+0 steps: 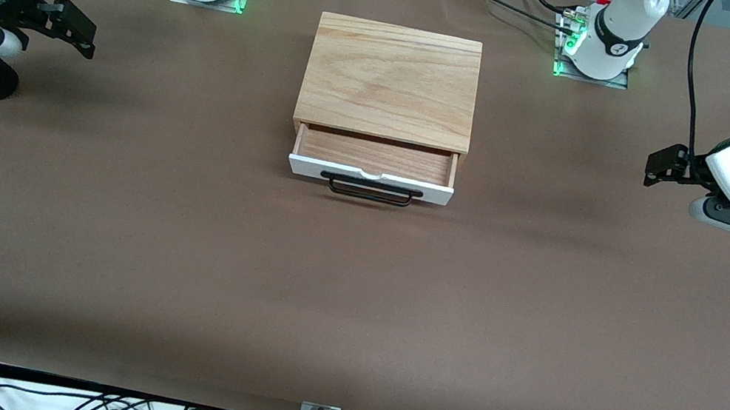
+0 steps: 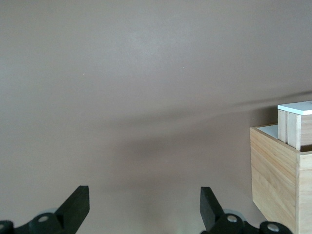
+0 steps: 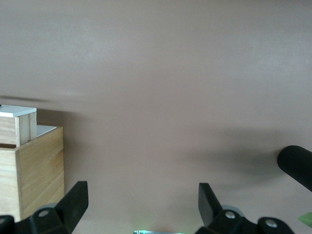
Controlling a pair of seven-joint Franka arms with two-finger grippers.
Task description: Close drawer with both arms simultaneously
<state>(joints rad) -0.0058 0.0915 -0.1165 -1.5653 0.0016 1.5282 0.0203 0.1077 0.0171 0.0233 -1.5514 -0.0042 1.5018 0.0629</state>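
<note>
Centrally, oak box (image 1: 391, 78) on brown table (image 1: 178, 240)

Oak-grain wooden box (image 1: 391, 78), matt tabletop (image 1: 349, 292)

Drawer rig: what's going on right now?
Nothing is being handled yet. The drawer of the oak box stands partly pulled out, its black handle facing the front camera. The left end effector hangs open over bare table toward its end, the right end effector likewise at its end, both well clear of the drawer.
</note>
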